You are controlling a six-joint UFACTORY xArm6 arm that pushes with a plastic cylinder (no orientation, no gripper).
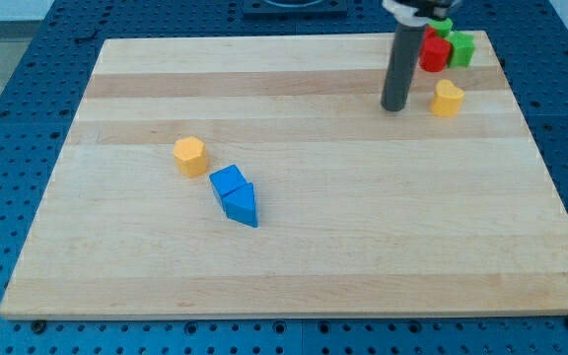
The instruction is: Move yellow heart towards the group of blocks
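Blue pegboard bench showed all round a pale wooden board (294, 247) with faint lengthwise bands, matte and level.

You had no pincer to report: your arm ended in a plain dark rod, nothing to open or close and nothing held. Call its end my tip (394, 108); it stood on the board near the view's top right, just to the view's left of the small yellow heart-shaped block (447, 99), with a narrow strip of bare wood between them, so not touching.

The yellow heart sat near the view's right edge, just below the cluster of red blocks (428, 49) and green blocks (459, 46) at the top right corner; the rod hid part of that cluster, so their shapes and count could not be read. It was near the group but apart from it.

Handling, as a judgement: the heart looked small, rigid and light, likely to slide freely on the smooth wood and to spin if struck off centre. You could not grip it; push on its lower side, low and centred, aimed up toward the group.

Well apart, at the view's left of centre: a yellow hexagonal block (190, 156), and a blue cube-like block (228, 181) touching a blue triangular block (242, 206)
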